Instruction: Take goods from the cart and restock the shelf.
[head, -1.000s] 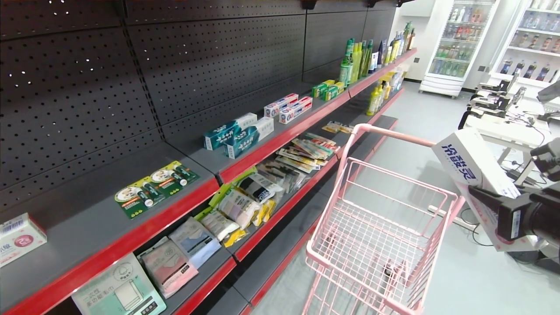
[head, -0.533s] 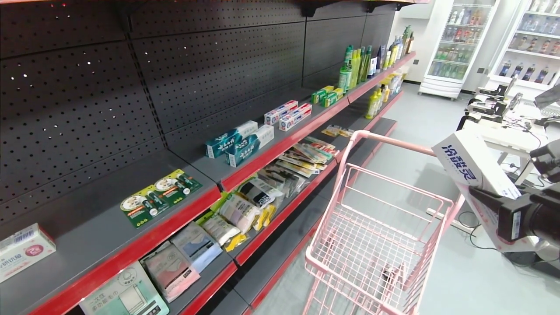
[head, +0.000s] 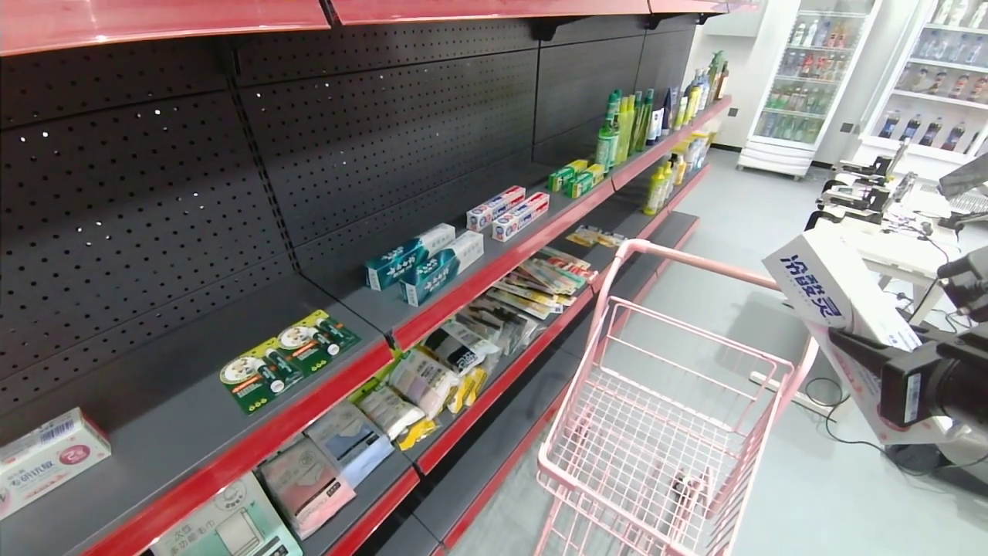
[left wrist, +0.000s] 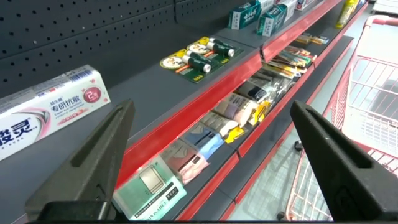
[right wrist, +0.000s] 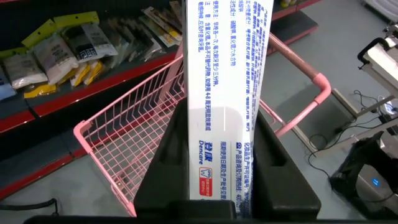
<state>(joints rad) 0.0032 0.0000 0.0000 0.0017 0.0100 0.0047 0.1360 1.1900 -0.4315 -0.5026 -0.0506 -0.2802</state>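
My right gripper [head: 868, 351] [right wrist: 225, 134] is shut on a white toothpaste box [head: 837, 297] [right wrist: 227, 74] with blue print, held above the right side of the pink cart [head: 664, 409] [right wrist: 134, 130]. The cart basket is empty. The dark shelf [head: 177, 417] with red edges runs along the left; a matching white and pink toothpaste box [head: 46, 459] [left wrist: 50, 109] lies at its near end. My left gripper [left wrist: 211, 158] is open, hovering beside the shelf front with nothing between its fingers.
On the shelf lie green carded items [head: 289, 359], teal toothpaste boxes [head: 424, 262], red and white boxes [head: 509, 208] and bottles [head: 625, 123]. The lower shelf [head: 478, 363] holds packets and toothbrushes. Drink fridges [head: 803, 77] stand far right. Open grey floor [head: 818, 494] lies right of the cart.
The head view has tilted upward, bringing the upper red shelf edge into sight. The right gripper still holds the toothpaste box in about the same place.
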